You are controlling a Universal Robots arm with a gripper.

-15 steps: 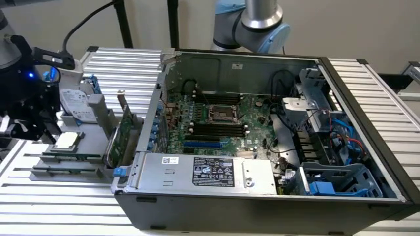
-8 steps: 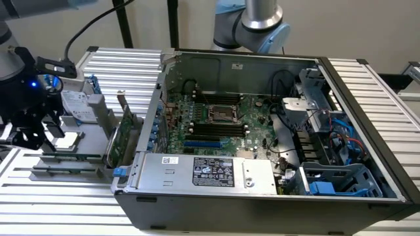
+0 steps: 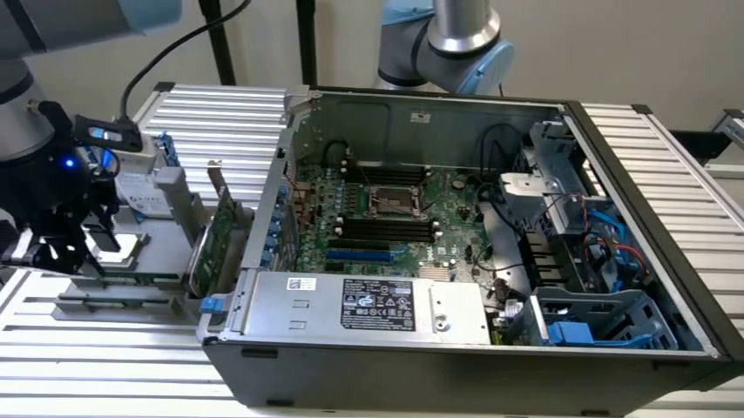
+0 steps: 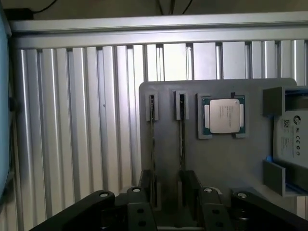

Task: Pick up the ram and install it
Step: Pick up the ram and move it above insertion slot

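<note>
Two ram sticks stand on edge in a grey holder (image 4: pixel 216 163), seen as thin dark lines: one ram stick (image 4: pixel 152 134) and a second ram stick (image 4: pixel 182 134) beside it. My gripper (image 4: pixel 167 192) hovers above their near ends, open, with nothing between its dark fingers (image 4: pixel 146 187). In the exterior view the gripper (image 3: pixel 64 252) hangs over the holder (image 3: pixel 117 300) at the exterior view's left, beside the open computer case (image 3: pixel 465 366). The motherboard's black memory slots (image 3: pixel 384 228) lie in the middle of the case.
A CPU (image 4: pixel 223 115) and a silver hard drive (image 4: pixel 293 139) sit in the holder beside the sticks. A green expansion card (image 3: pixel 215 244) stands upright between holder and case. A power supply (image 3: pixel 361 305) and drive cages (image 3: pixel 593 318) fill the case's front. The table top is ribbed aluminium (image 4: pixel 72 120).
</note>
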